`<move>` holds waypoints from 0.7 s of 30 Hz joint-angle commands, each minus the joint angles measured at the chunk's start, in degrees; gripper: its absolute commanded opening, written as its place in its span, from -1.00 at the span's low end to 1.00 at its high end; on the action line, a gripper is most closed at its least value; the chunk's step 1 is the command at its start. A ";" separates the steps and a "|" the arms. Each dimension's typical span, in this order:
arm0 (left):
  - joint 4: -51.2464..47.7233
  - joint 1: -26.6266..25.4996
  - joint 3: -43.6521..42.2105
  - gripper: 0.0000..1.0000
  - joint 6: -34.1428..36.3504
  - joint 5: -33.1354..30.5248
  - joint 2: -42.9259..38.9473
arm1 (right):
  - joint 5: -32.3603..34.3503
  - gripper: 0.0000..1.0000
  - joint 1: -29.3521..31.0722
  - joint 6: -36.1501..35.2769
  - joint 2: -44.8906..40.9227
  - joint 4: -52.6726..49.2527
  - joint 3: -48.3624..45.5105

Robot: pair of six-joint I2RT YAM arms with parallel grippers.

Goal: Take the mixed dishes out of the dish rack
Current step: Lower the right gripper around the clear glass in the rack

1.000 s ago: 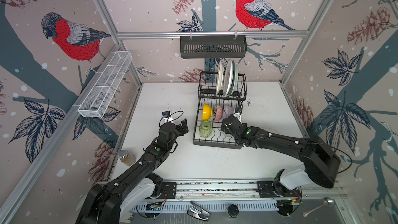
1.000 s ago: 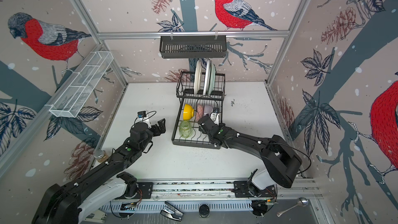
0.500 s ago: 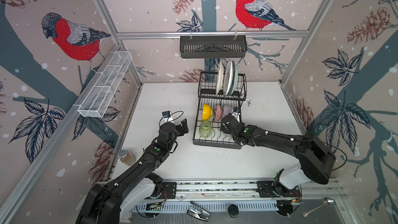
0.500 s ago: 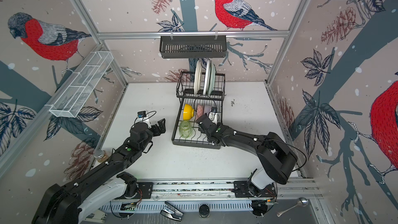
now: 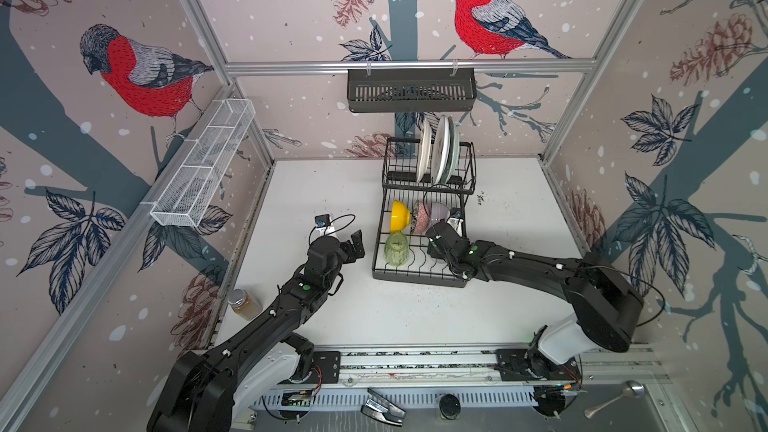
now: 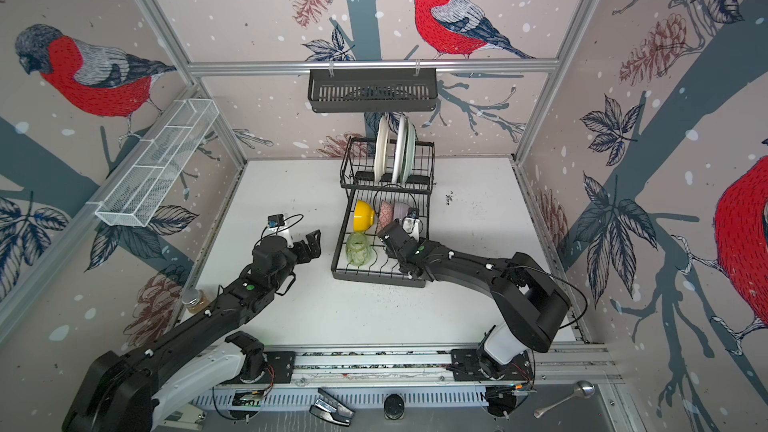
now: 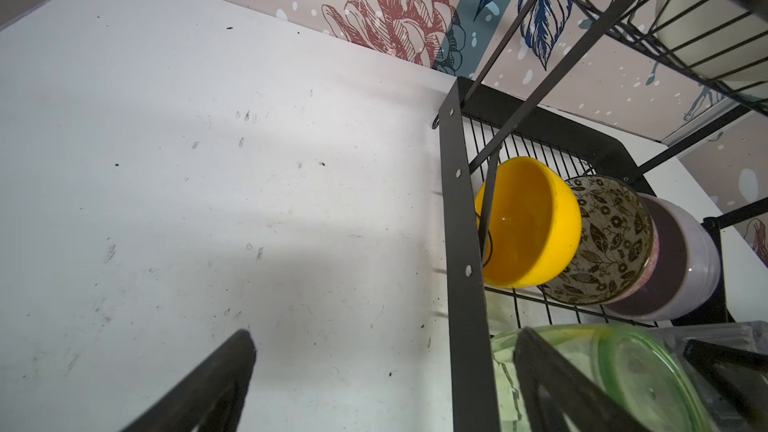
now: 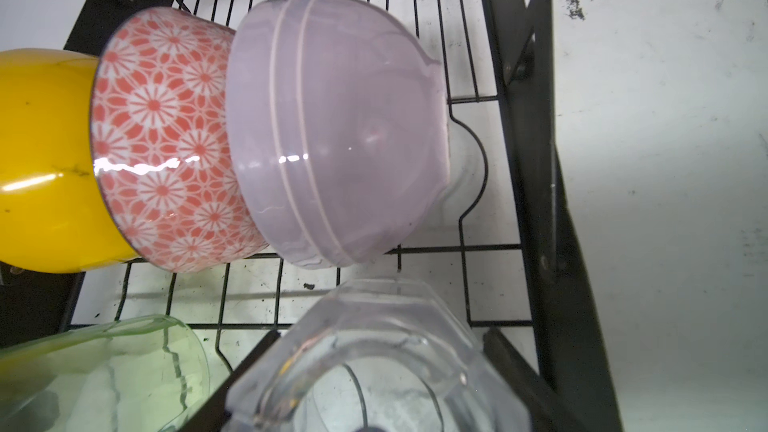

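Top views put the two arms nearest, rising from the rail at the table's (image 5: 332, 184) front edge. A jar (image 5: 245, 304) stands at the table's left edge, well apart from the rack (image 5: 415, 280). The left end effector (image 5: 352, 246) hovers over bare table just beside the rack's left side, jaws wide apart and holding nothing. The right end effector (image 5: 434, 243) is over the rack's flat tray, entering from its right side. In the right wrist view its fingers (image 8: 253, 355) flank the clear tumbler (image 8: 374, 367) on the tray wires. They seem to touch the glass, but I cannot tell whether it is clamped. The green tumbler (image 5: 396, 248) rests on the tray just beside it, nearer the left arm. Behind the tumblers, three bowls stand on edge in a touching row: yellow bowl (image 5: 400, 216), pink bowl (image 5: 423, 218), then lilac bowl (image 5: 439, 213). Farther back, the raised basket (image 5: 399, 168) holds two cream plates (image 5: 424, 151) and a mint plate (image 5: 456, 147) upright in its slots, the mint one rightmost.
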 commanded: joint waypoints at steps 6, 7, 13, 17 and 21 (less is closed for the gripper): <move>0.87 -0.13 -0.01 0.95 0.44 0.79 -1.17 | -1.36 0.22 -1.30 0.77 -3.37 2.08 -2.48; 0.89 -0.13 -0.07 0.95 0.36 0.75 -1.35 | -2.07 0.20 -1.73 0.87 -4.02 2.81 -3.01; 1.92 -0.21 -0.16 0.95 0.02 2.09 -2.71 | -7.25 0.14 -4.62 1.48 -7.68 6.31 -6.38; 0.53 -0.26 1.21 0.95 -1.07 4.28 -4.24 | -11.72 0.12 -6.48 2.32 -10.56 9.15 -8.91; -0.95 -0.28 1.94 0.95 -2.58 8.22 -6.64 | -15.13 0.07 -7.66 3.08 -13.86 11.37 -10.80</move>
